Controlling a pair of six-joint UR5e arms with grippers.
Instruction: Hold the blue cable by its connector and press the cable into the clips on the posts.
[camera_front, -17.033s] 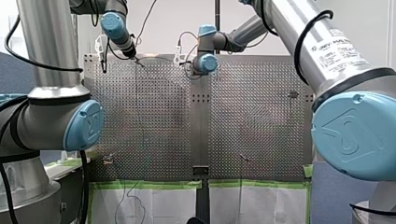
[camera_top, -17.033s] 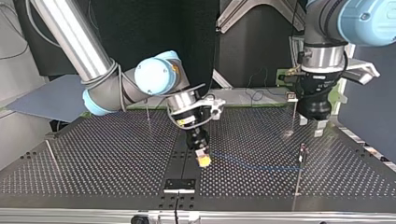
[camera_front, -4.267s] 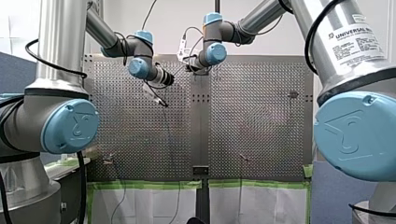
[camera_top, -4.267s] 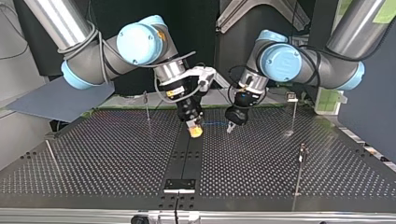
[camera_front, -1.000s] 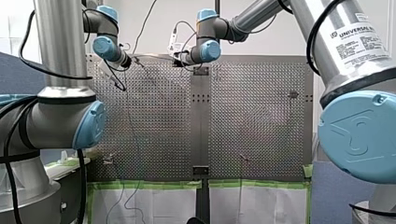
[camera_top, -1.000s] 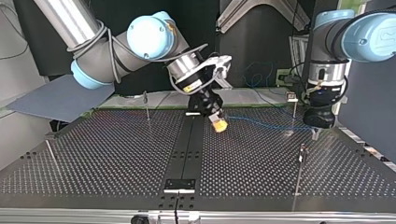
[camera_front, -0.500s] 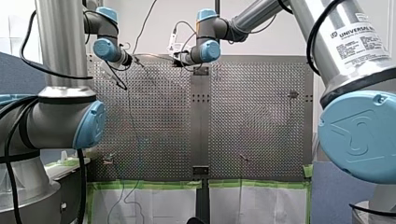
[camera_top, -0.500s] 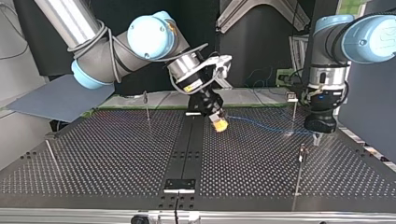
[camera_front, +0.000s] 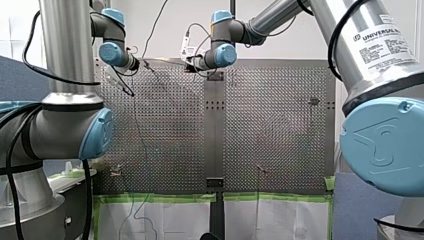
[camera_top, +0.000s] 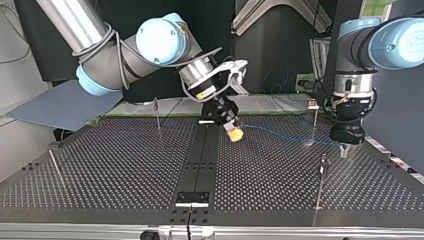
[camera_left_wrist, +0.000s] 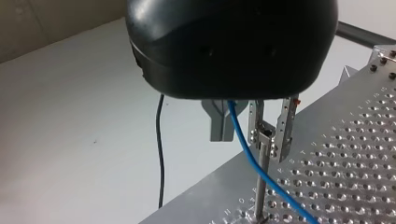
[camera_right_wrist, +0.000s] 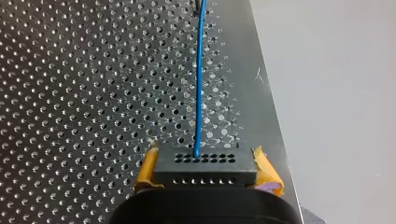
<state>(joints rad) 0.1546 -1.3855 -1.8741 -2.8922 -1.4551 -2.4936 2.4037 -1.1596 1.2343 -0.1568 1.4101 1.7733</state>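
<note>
The blue cable (camera_top: 285, 135) stretches low over the perforated table (camera_top: 125, 170) between my two grippers. My right gripper (camera_top: 233, 133) is shut with its yellow pads (camera_right_wrist: 265, 171) on the black connector (camera_right_wrist: 205, 167), and the cable (camera_right_wrist: 200, 84) leaves the connector straight ahead. At the top view's right, my left gripper (camera_top: 344, 149) points down and is shut on the cable (camera_left_wrist: 243, 140). A thin post topped by a metal clip (camera_left_wrist: 270, 133) stands right beside its fingers (camera_left_wrist: 221, 122). The cable crosses in front of that post and is not in the clip.
More thin posts stand on the table: one behind my left gripper (camera_top: 314, 117), one at the back left (camera_top: 157, 116), and a leaning one at the far left (camera_top: 55, 167). A black strip (camera_top: 197, 165) runs down the table's middle.
My left gripper has slid a little toward the top view's front and right, drawing the cable along. My right gripper and the connector have stayed in place.
</note>
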